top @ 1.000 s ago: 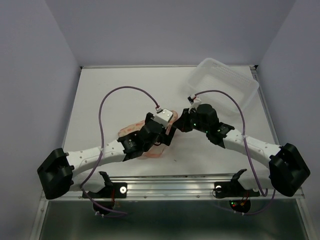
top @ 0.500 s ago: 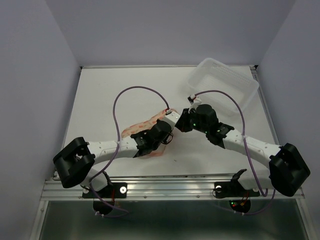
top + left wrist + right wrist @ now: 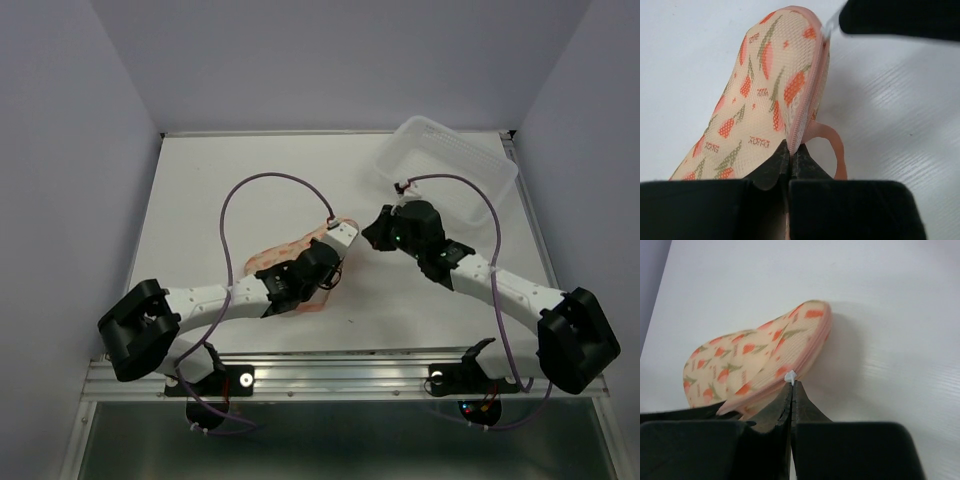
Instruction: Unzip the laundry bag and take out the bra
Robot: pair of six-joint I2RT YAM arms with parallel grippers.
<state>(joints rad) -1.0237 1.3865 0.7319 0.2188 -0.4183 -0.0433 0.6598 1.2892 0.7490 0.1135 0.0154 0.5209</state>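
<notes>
The laundry bag (image 3: 283, 256) lies mid-table, cream-peach with an orange-red and green print (image 3: 752, 105), its pink zipper rim (image 3: 807, 95) tilted up on edge. My left gripper (image 3: 790, 150) is shut on that rim, beside the pink loop (image 3: 836, 146). My right gripper (image 3: 792, 385) is shut on the small white zipper pull (image 3: 789, 375) at the bag's (image 3: 740, 367) edge. In the top view the two grippers meet at the bag's right end, left (image 3: 336, 264) and right (image 3: 367, 233). The bra is hidden.
A clear rectangular plastic tub (image 3: 452, 160) sits at the back right of the white table (image 3: 220, 180), just behind the right arm. Purple cables arc above both arms. Grey walls close in on either side.
My left gripper has closed on the bag's zipper rim, and its arm has swung lower and to the left at the base. The right gripper has shifted slightly right and back, holding the pull.
</notes>
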